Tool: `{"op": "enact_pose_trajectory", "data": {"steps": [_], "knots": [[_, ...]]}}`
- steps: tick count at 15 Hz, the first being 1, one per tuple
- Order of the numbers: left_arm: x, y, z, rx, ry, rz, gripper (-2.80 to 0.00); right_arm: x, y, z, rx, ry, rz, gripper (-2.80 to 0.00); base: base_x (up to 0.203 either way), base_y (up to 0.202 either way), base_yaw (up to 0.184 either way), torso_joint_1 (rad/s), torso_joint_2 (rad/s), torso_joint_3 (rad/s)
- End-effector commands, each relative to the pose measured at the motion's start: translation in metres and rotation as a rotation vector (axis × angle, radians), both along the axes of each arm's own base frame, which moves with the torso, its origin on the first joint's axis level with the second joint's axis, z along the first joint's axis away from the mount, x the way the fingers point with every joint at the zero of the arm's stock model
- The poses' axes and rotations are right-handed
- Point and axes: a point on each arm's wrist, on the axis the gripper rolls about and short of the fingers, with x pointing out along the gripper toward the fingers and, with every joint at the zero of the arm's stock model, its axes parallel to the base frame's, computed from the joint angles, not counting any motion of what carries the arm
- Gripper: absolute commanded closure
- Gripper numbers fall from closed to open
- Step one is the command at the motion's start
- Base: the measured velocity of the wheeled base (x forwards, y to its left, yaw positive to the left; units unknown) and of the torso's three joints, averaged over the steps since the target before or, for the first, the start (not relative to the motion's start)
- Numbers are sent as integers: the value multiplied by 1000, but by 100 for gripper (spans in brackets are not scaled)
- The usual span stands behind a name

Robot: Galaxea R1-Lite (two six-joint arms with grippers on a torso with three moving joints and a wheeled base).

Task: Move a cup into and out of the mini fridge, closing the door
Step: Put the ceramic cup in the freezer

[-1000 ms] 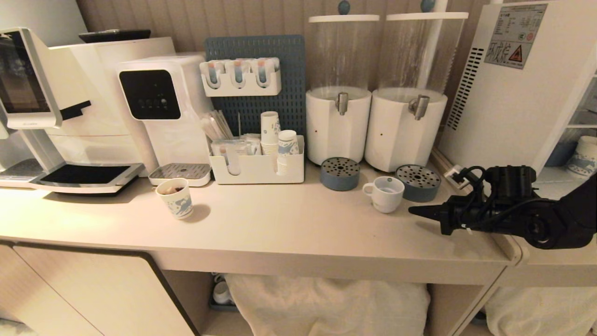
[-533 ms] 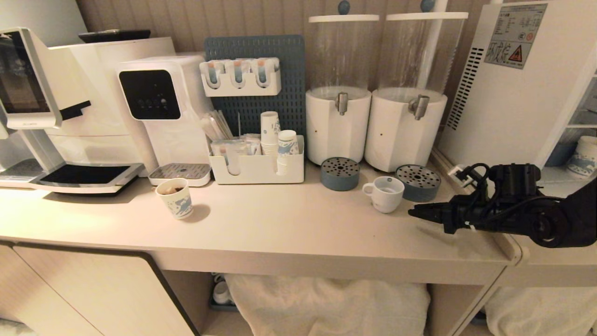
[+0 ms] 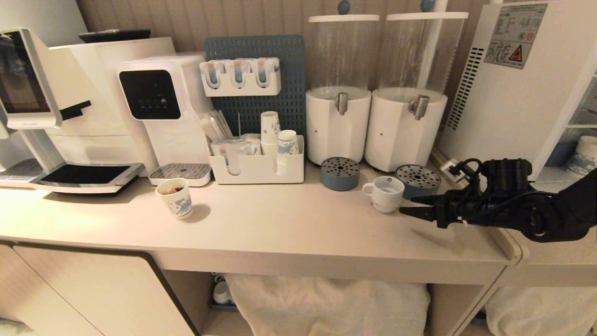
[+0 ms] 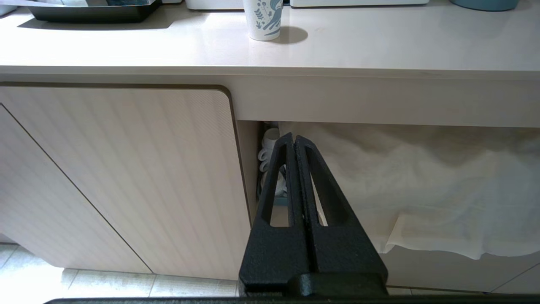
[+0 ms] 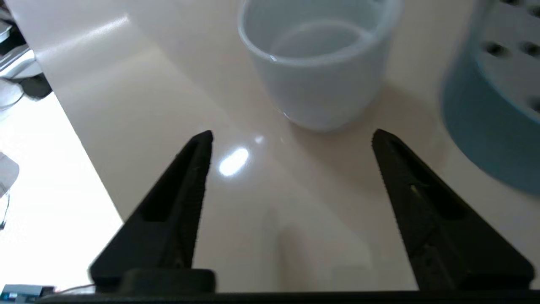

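Cup on counter, right gripper spread beside

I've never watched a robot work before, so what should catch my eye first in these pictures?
Probably the black right gripper, reaching in from the right over the counter with its fingers spread wide, aimed at a small white cup just ahead of it. Behind the cup stand two tall drink dispensers, and the white mini fridge fills the far right.

A warning sticker with a red triangle and unreadable Chinese characters sits on the mini fridge.
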Motion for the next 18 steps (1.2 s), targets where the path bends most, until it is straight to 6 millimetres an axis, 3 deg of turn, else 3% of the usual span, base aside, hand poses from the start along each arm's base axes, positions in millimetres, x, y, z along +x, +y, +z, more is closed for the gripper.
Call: {"op": "enact_pose_trajectory", "data": {"steps": [1,5,9,11,18], "knots": [[0,0,0,0,0,1,0,4,6,-7,1,7,22,-280,0,0,0,0,0,0],[0,0,0,-2,0,1,0,17,24,-12,-5,0,58,-280,0,0,0,0,0,0],[0,0,0,-2,0,1,0,20,24,-20,-7,9,60,-280,0,0,0,0,0,0],[0,0,0,-2,0,1,0,24,24,-33,-13,31,63,-280,0,0,0,0,0,0],[0,0,0,-5,-4,1,0,43,23,-38,-9,10,56,-280,0,0,0,0,0,0]]}}
